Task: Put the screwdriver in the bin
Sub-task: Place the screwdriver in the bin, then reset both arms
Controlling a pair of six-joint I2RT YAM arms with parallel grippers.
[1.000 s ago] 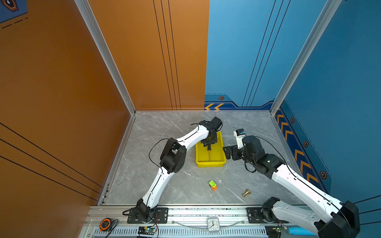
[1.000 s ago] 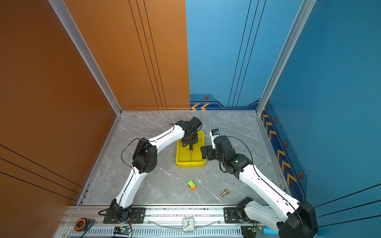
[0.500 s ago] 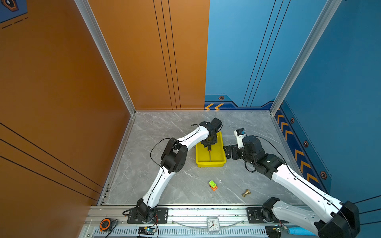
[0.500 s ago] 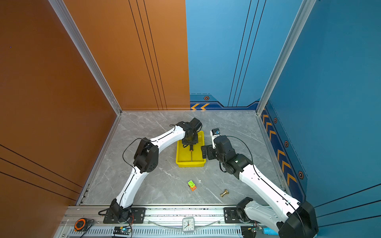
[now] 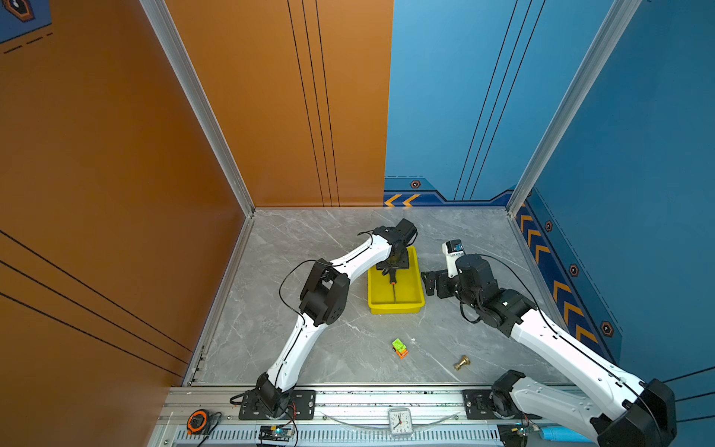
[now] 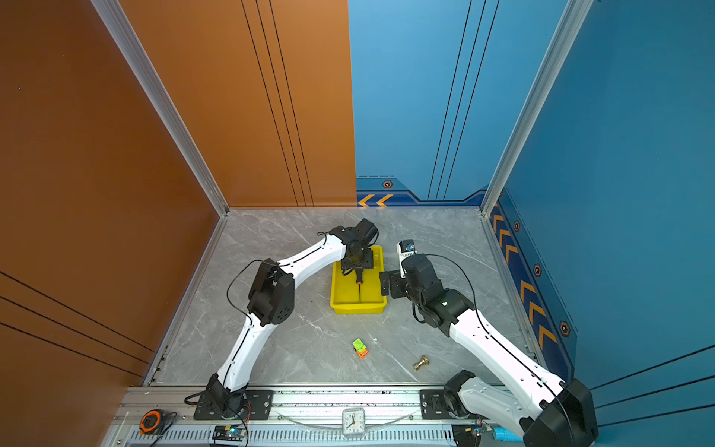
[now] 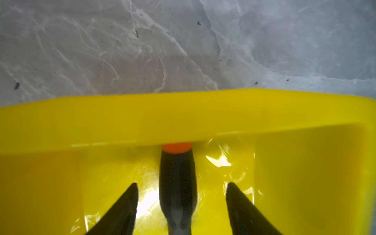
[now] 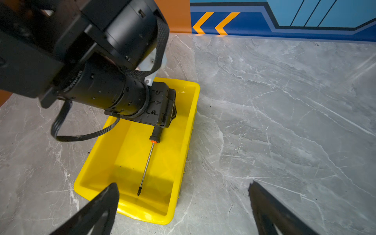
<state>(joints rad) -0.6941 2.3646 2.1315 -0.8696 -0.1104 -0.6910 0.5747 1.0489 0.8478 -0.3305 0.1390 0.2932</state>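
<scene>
Hovering over the 12 o'clock end of the shallow rectangular bright yellow plastic bin (image 5: 395,308), the left gripper (image 7: 181,184) has its two dark fingers spread well apart. The left wrist view shows yellow floor on either side of the handle that lies between them, so neither finger touches it and the gripper holds nothing.

The long slim screwdriver with a black handle, small orange collar and thin metal shaft (image 8: 155,136) sits inside the bin. In both top views it runs along the bin's 12-to-6 line, handle under the left gripper at the 12 o'clock end and tip pointing toward the 6 o'clock wall. In the right wrist view the whole shaft stays within the walls, the tip stopping short of the end wall, and it appears to lie on the floor rather than hang.

The right gripper (image 8: 183,184) waits just beside the bin at its 3 o'clock side, fingers wide apart and empty.

On the grey marbled tabletop (image 5: 309,348), a small green-and-orange toy block (image 5: 399,347) lies at 6 o'clock from the bin and a little brass fitting (image 5: 462,363) at about 5 o'clock, both well apart from it.

Judging by this, the placing itself looks finished. What seems left is for the left arm to lift straight up and away without nudging the handle or the rim.
</scene>
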